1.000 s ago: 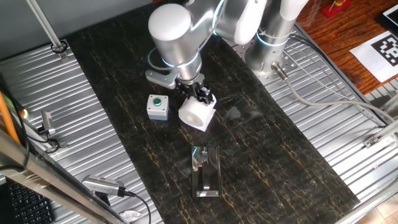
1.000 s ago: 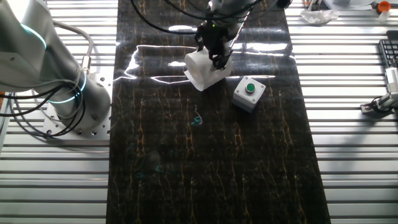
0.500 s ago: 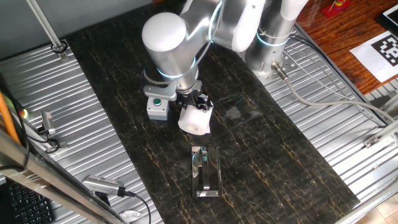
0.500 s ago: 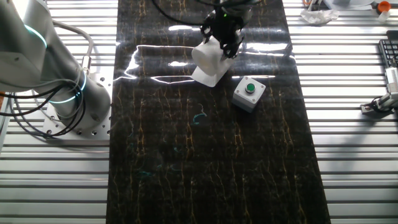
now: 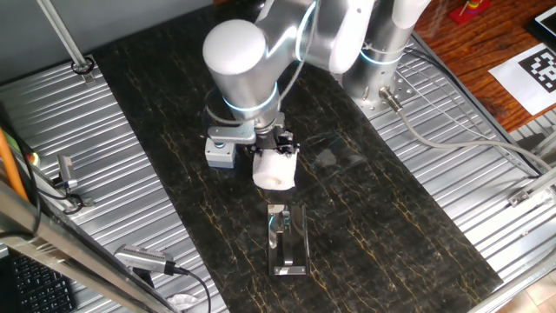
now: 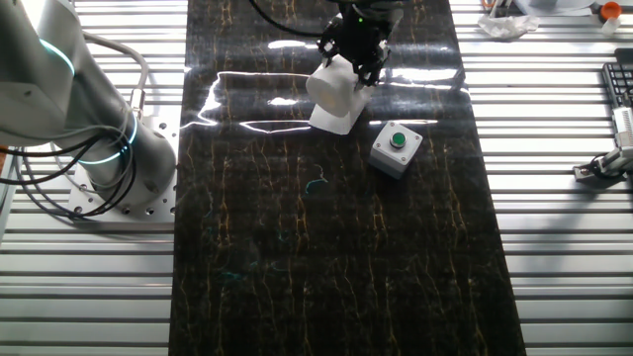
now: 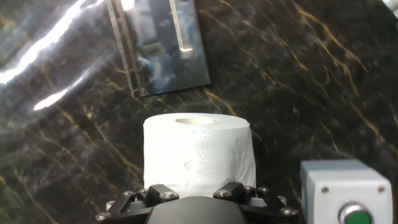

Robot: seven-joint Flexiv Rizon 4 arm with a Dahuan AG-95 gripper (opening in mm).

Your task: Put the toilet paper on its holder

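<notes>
- grey box w/ green button (image 5: 220,149) sits on the right, just beside the arm's wrist; a low sideways swing could clip it and shove it across the table (image 5: 408,226).
- gripper (image 5: 276,143) is clamped on the toilet paper (image 5: 274,169), lifted off the table, core facing away from the hand in hand view. grip is only at one end of the roll, so the soft paper could squash or slip, tilting it.
- a loose sheet seems to hang under the roll in the other fixed view; could snag.
- holder (image 5: 287,236) lies nearby on the table, apart from the roll. peg (image 7: 181,28) is thin & the shiny base is hard to read; if the core isn't lined up, the roll may jam or push the light holder away.
</notes>
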